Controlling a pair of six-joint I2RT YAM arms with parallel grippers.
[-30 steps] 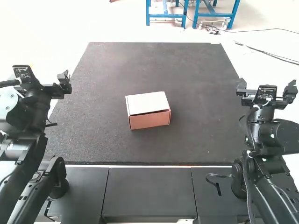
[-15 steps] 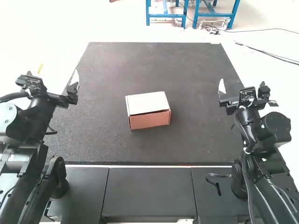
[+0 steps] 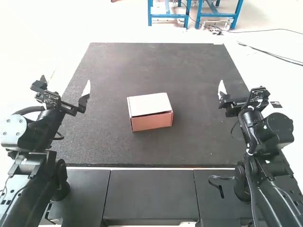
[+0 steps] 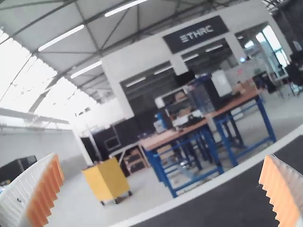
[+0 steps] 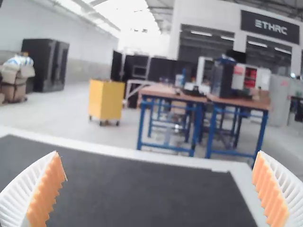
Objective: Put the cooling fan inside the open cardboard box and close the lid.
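I have two arms, and they stand at the near edge of the desk [image 3: 151, 189], one at each near corner. My left gripper [image 3: 65, 87] is up in the air over the left edge of the black mat [image 3: 156, 66], close to the near left corner. It is wide open and holds nothing. From my left wrist I see its white ribbed fingers [image 4: 40, 191] with orange pads, far apart from each other. My right gripper [image 3: 241, 94] is up in the air over the right edge of the mat, close to the near right corner. It is wide open too, with nothing in it. From my right wrist I see its two fingers [image 5: 45, 191] far apart, and the dark mat between them. Farther in, the cardboard box [image 3: 149, 111] sits on the middle of the mat, well apart from both grippers. It is turned just a little. Its lid lies flat and shut on top, so I cannot see what is inside. The top looks pale and the near side looks brown. Past the box, the mat goes on to the far edge of the desk.
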